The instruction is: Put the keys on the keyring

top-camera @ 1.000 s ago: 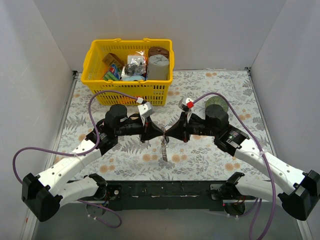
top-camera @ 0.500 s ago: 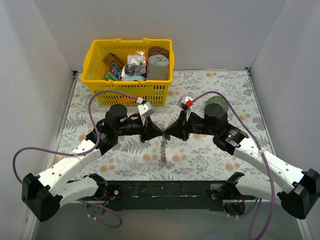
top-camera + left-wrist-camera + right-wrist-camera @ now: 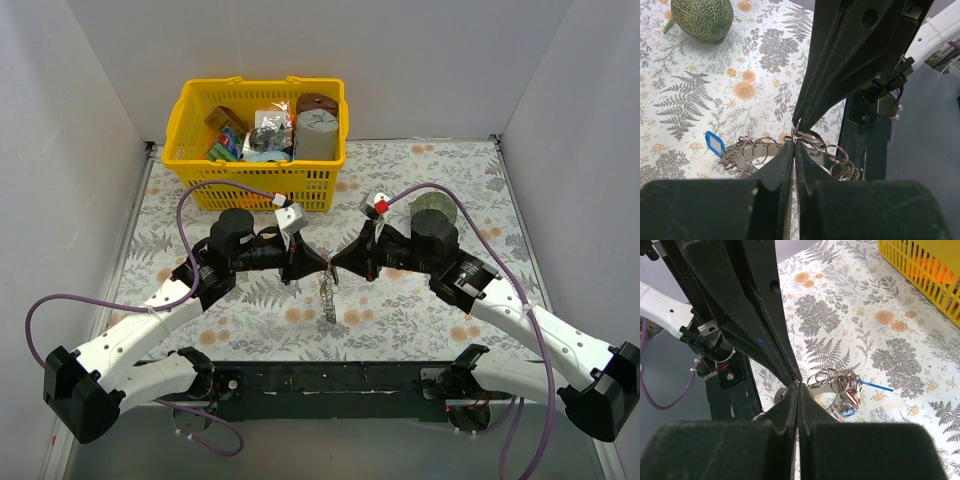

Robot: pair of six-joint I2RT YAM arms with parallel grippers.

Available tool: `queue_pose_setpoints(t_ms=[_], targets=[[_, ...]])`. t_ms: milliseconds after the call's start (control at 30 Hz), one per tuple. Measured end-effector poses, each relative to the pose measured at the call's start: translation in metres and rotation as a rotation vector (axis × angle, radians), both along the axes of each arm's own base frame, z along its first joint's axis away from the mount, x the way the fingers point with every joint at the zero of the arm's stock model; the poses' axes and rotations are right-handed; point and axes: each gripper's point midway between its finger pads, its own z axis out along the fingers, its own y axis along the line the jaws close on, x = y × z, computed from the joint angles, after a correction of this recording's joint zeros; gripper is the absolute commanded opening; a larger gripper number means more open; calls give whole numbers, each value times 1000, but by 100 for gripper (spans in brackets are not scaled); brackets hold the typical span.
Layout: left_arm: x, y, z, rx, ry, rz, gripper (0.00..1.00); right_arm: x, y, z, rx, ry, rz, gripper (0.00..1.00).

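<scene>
My left gripper (image 3: 322, 262) and right gripper (image 3: 336, 262) meet tip to tip above the table's middle. In the left wrist view my left gripper (image 3: 794, 143) is shut on a small wire ring (image 3: 798, 128), and the right gripper's fingers (image 3: 840, 75) come down onto the same ring. In the right wrist view my right gripper (image 3: 798, 385) is shut there too. Below the tips hangs the keyring (image 3: 758, 161), a flat grey band strung with several wire rings (image 3: 832, 380). It also shows in the top view (image 3: 328, 295). A blue key (image 3: 845, 412), a red key (image 3: 853, 396) and a blue tag (image 3: 714, 144) are on it.
A yellow basket (image 3: 190, 150) full of objects stands at the back left. A greenish melon-like lump (image 3: 430, 203) lies at the right, and shows in the left wrist view (image 3: 702, 17). The thin blue strip (image 3: 876, 386) over the floral cloth is a tag on the keyring, seen edge-on. The black base rail (image 3: 330, 380) runs along the near edge.
Both grippers stay pinched together at the same spot. The meeting point and the hanging bunch have shifted only slightly.
</scene>
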Motion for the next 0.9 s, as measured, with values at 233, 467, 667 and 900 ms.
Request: queue_pose_setpoints(t_ms=[233, 467, 667, 900], targets=[[0, 0, 3, -8, -6, 0, 0, 1, -2, 1, 1, -4, -16, 1], [-2, 1, 6, -13, -13, 1, 0, 0, -5, -9, -9, 5, -27, 1], [-3, 1, 9, -21, -14, 1, 0, -2, -7, -7, 6, -5, -31, 1], [-6, 2, 9, -31, -11, 1, 0, -5, -6, -8, 16, -15, -9, 1]])
